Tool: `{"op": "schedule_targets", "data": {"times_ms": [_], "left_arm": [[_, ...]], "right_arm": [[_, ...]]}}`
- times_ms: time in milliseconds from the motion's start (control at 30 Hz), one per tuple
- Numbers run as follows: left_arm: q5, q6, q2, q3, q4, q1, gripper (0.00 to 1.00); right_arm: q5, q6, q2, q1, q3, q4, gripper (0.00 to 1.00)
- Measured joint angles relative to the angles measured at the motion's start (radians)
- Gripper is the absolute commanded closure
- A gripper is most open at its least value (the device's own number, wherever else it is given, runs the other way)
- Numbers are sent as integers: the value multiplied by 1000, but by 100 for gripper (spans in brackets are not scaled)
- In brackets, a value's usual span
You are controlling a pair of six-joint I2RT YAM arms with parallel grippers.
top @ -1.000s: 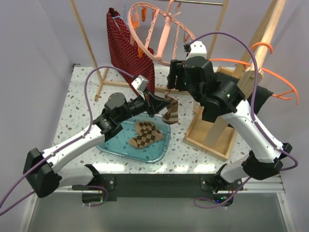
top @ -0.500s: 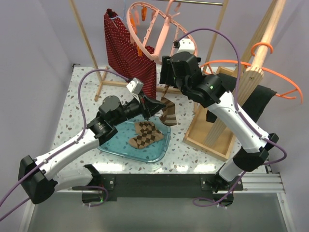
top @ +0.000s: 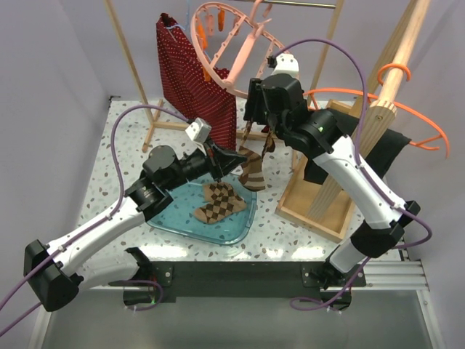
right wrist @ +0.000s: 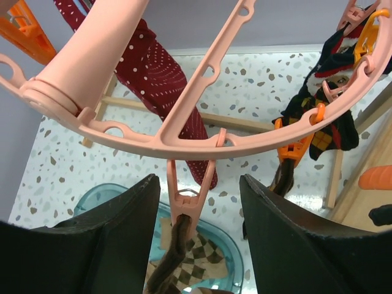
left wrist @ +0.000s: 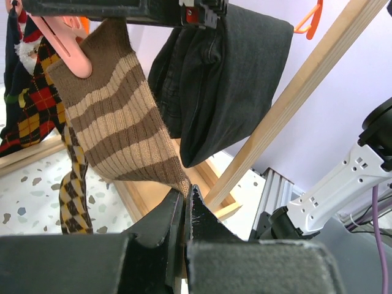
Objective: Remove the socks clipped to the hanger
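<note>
Brown striped sock (left wrist: 116,128) is hung from a pink peg (right wrist: 185,193) on the hanger (right wrist: 184,110). Its lower tip is clamped betw. the closed fingers of the left gripper (left wrist: 185,202), cloth rising to approx. 11 o'clock from the jaws. Right gripper (right wrist: 199,184) is part open astride that peg, sock at its 6 o'clock; vs. 1 s ago it has been shifted toward 11 o'clock, closer to the hanger.

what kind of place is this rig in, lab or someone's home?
Likely a lab bench staged as a laundry corner: speckled tabletop boxed in by plain walls, a wooden rack, a pink peg hanger with socks, a blue tray below.
</note>
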Motion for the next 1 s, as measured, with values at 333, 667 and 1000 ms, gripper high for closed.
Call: {"op": "schedule_targets", "data": {"times_ms": [333, 667, 1000], "left_arm": [[-2, 0, -16, 0, -13, 0, 100], [-2, 0, -16, 0, -13, 0, 100], [-2, 5, -16, 0, -25, 0, 100]], "right_arm": [[-30, 12, 61, -13, 40, -1, 42], [-51, 13, 93, -13, 67, -6, 48], [-56, 16, 105, -20, 71, -8, 74]]}}
